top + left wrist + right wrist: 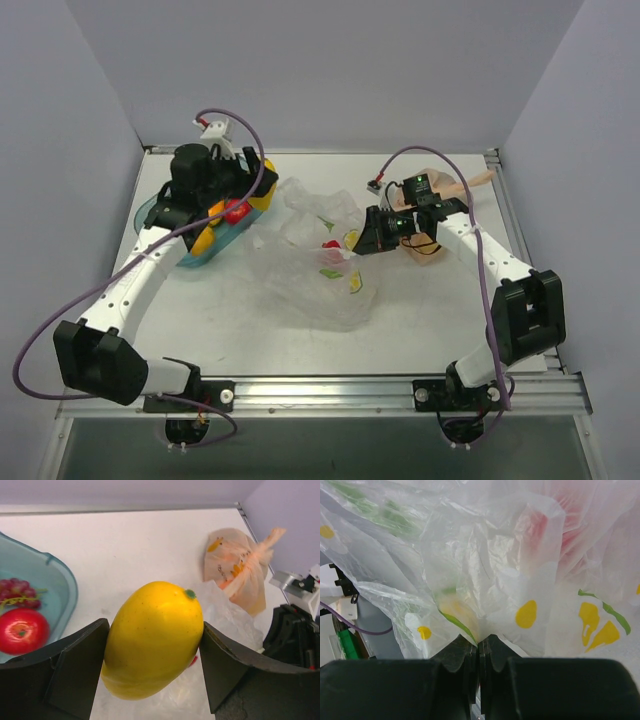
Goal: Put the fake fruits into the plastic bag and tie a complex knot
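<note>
White tabletop (250, 340), pale lavender walls closing it in on three sides, and both arms reaching out from my near edge. My left tool (153, 640) stands wide and is clamped across the waist of a yellow fake fruit (155, 625), lemon- or mango-shaped, one finger on each flank. The fruit's long axis runs up and away from the tool, leaning slightly, with the small green stem end pointing toward the far wall. Off to this tool's left sits the teal tray (60, 580), with a red tomato-like fruit (21, 630) and a bunch of dark grapes (17, 587) in it. The clear plastic bag (310, 285) lies to this tool's right and slightly ahead. I see crinkled film just beneath and beyond the yellow fruit in the wrist view. From above, the bag is sprawled between the two tools, its length running roughly from the far side toward me, with red and green-yellow pieces showing through it. My right tool (479, 647) is pressed together on a fold of that film, holding it up directly in front of its fingers. I cannot tell from here whether the mouth gapes toward the left tool. I judge the next move is a carry rightward by the left arm, the only one with fruit. Beyond the right tool rests a tied peach-orange bag (232, 565), which I will leave alone.
</note>
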### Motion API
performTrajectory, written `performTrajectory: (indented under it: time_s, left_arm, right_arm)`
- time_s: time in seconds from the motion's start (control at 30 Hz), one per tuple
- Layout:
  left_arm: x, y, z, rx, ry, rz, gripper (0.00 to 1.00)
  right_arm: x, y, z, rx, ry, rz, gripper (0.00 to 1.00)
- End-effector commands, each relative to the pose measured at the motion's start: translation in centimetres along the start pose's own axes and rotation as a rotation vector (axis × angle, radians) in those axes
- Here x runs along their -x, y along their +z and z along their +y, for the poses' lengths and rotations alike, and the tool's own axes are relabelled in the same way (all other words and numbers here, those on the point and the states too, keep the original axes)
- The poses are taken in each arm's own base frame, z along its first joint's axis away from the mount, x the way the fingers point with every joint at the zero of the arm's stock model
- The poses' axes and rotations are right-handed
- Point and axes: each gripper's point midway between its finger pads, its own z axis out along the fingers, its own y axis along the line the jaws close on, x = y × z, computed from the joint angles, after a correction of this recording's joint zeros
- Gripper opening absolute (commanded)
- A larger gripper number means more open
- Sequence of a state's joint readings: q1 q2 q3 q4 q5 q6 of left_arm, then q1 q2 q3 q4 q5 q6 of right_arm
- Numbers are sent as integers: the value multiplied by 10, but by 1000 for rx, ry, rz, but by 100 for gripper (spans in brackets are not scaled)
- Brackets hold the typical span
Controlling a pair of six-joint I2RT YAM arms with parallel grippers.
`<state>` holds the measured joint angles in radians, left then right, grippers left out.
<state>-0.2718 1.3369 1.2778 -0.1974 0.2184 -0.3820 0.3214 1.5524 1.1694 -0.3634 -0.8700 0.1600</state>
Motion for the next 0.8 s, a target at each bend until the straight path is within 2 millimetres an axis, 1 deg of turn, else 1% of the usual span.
performTrajectory:
  time_s: [0.0, 0.07, 0.1, 0.13, 0.17, 0.2, 0.23, 0.27, 0.3, 0.33, 0.37, 0.43, 0.47, 0.53, 0.57, 0.6, 0.67, 0.7, 0.77]
  left_arm:
    - [2, 9, -45, -128, 37, -47, 64]
    - [-11, 7, -58, -166, 18, -10, 64]
    - [-21, 6, -74, -201, 21, 12, 64]
    - [-23, 1, -80, -214, 20, 17, 64]
    - [-33, 0, -85, -225, 19, 40, 64]
    - [-42, -3, -96, -248, 27, 58, 63]
    - [-47, -8, -102, -258, 37, 64, 63]
    - [-57, -9, -104, -258, 42, 84, 64]
    - [-63, -10, -106, -261, 43, 96, 64]
    - [-77, -12, -113, -273, 46, 129, 64]
    - [-91, -12, -112, -265, 43, 164, 65]
    - [-116, -12, -112, -250, 27, 231, 70]
    - [-130, -15, -116, -255, 33, 267, 76]
    - [-147, -17, -113, -239, 33, 315, 77]
    - [-151, -17, -114, -238, 29, 323, 78]
    - [-152, -17, -113, -235, 27, 325, 83]
    - [-148, -15, -114, -235, 34, 312, 90]
    - [-143, -16, -116, -239, 42, 303, 97]
    - [-128, -17, -121, -254, 67, 267, 97]
  right_arm:
    - [9, -5, 12, 45, -12, -12, 0]
    - [11, -5, 11, 44, -11, -16, 0]
    - [11, -5, 9, 41, 0, -14, 0]
    - [12, -4, 9, 45, 12, -15, 0]
    - [12, -4, 8, 46, 25, -14, 0]
    - [14, -4, 8, 58, 29, -18, 0]
    - [14, -4, 6, 62, 43, -17, 0]
    - [15, -4, 7, 67, 61, -20, 0]
    - [17, -3, 8, 82, 63, -24, 0]
    - [17, -3, 6, 89, 76, -26, 0]
    - [18, -3, 7, 94, 78, -31, 0]
    - [18, -3, 7, 97, 80, -36, 0]
    - [17, -3, 6, 100, 80, -36, 0]
    - [15, -3, 7, 108, 79, -36, 0]
    - [14, -3, 6, 107, 77, -37, 0]
    - [10, -2, 4, 103, 72, -32, 0]
    - [7, -3, 2, 99, 63, -32, 0]
    - [5, -2, 1, 95, 60, -30, 0]
    - [0, -1, -2, 87, 40, -25, 0]
